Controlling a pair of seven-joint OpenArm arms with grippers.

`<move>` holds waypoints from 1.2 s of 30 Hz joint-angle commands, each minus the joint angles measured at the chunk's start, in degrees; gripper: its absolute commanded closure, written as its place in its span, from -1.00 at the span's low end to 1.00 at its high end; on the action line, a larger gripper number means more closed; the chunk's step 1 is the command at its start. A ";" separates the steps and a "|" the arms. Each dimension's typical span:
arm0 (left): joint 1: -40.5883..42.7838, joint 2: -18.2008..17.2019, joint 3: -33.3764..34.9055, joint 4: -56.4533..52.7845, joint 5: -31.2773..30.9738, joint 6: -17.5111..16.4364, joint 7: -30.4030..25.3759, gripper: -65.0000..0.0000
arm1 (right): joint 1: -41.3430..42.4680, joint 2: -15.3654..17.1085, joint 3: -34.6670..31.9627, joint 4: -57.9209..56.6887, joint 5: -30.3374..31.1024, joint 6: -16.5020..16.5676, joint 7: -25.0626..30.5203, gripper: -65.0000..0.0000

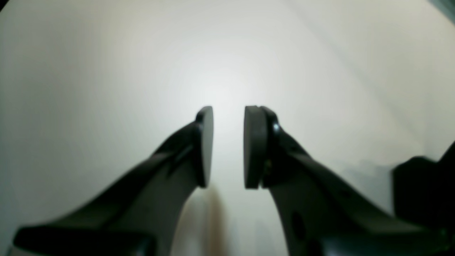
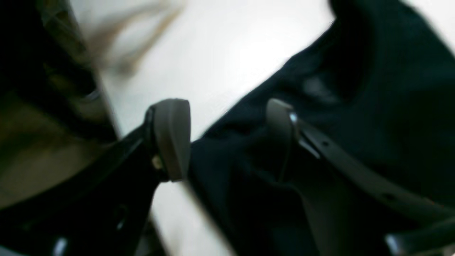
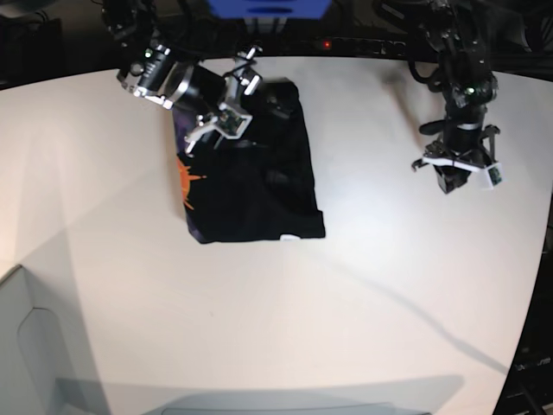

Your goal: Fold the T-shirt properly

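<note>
White table (image 3: 363, 285) fills the base view, where the T-shirt (image 3: 251, 177) lies folded, orange print at its edge, directly under the right gripper (image 3: 226, 108); the left gripper (image 3: 458, 177) hangs well apart from it over bare surface. Only the left wrist view shows that claw's pads parted by a narrow gap, gripping nothing. Only the right wrist view shows the other claw spread wide, black cloth lying well below its fingers (image 2: 172, 137), not pinched.

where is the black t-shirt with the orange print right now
In the base view the black cloth T-shirt with the orange print lies partly folded on the white table, left of centre near the far edge, with the right pincer over its far end.
</note>
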 commanded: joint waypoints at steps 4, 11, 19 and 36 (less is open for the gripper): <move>1.05 -0.31 -1.51 2.70 -0.19 -0.42 -1.56 0.56 | 1.96 -2.70 3.55 -1.56 0.89 0.65 1.22 0.04; 2.63 -0.04 -2.65 3.32 -0.28 -0.42 -1.56 0.56 | 3.36 -2.78 3.29 -6.22 0.89 0.65 1.49 0.04; 2.81 0.13 -3.36 3.32 -0.28 -0.42 -1.56 0.56 | 2.31 -2.43 -6.30 -7.45 0.89 0.65 1.66 0.04; 2.99 0.13 -3.44 3.40 -0.28 -0.42 -1.56 0.56 | 8.81 0.73 -7.88 -3.41 0.89 0.65 1.13 0.04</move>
